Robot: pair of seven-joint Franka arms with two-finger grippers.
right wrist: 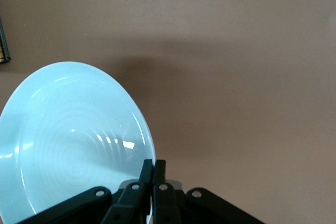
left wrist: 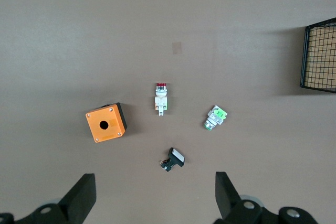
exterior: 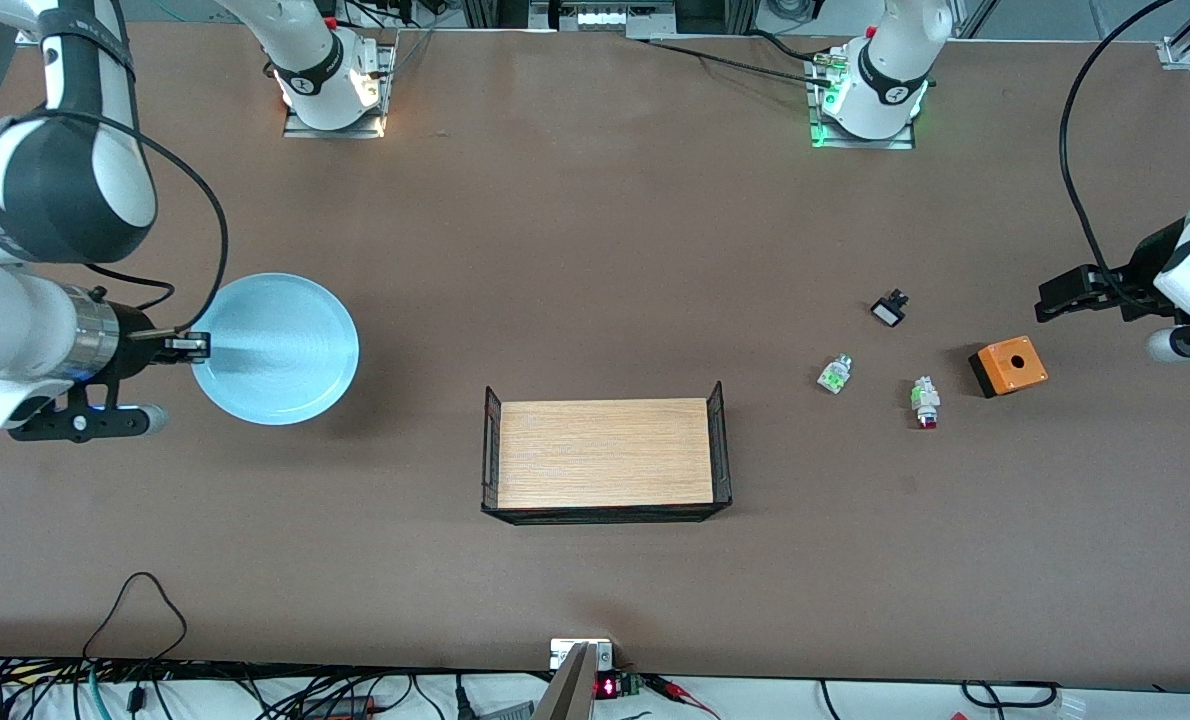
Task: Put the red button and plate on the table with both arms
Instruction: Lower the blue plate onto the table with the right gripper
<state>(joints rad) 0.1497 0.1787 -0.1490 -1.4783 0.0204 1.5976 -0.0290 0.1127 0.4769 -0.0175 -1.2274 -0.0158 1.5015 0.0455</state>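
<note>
The light blue plate is at the right arm's end of the table. My right gripper is shut on its rim; the right wrist view shows both fingers pinching the plate's edge at the gripper. The plate casts a shadow on the brown table. The red button lies on the table toward the left arm's end, also seen in the left wrist view. My left gripper is open and empty over the table beside the orange box, its jaws wide apart.
A green-capped part, a black-and-white part and an orange box lie around the red button. A wood-board tray with black wire ends stands mid-table.
</note>
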